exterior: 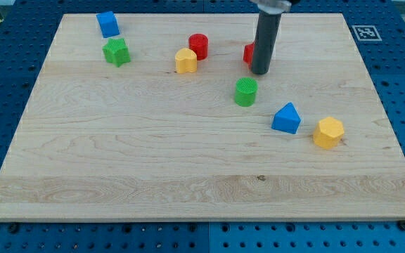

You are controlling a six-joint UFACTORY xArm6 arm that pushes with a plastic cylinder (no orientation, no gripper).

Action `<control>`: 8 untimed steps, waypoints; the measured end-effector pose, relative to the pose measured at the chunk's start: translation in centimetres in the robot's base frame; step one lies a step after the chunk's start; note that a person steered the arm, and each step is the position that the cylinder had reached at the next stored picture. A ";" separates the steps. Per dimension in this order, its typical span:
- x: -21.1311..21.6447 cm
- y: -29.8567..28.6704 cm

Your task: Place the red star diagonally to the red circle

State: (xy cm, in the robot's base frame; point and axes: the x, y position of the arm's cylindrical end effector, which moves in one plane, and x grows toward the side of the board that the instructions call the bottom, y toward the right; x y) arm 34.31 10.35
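Pale wooden worktop (153, 154) on a blue pegboard carries the blocks. I have no fingers, only my tip (261, 72), touching the half-hidden red star (248, 53), which sits near the red circle (199, 46), to its right.

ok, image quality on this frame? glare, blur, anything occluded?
Camera view: even, soft light, only faint shadows under blocks; no glare on the wooden board; everything sharp. The rod hides most of the red star; my tip sits at its right, just beyond the green cylinder. Red circle partly hidden by the yellow heart.
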 end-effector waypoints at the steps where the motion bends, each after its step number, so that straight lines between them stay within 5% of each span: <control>1: 0.7 1.0; 3: 0.4 4.5; 5: -6.7 -2.1; 8: -0.7 -1.3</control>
State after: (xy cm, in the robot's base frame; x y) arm 33.60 9.09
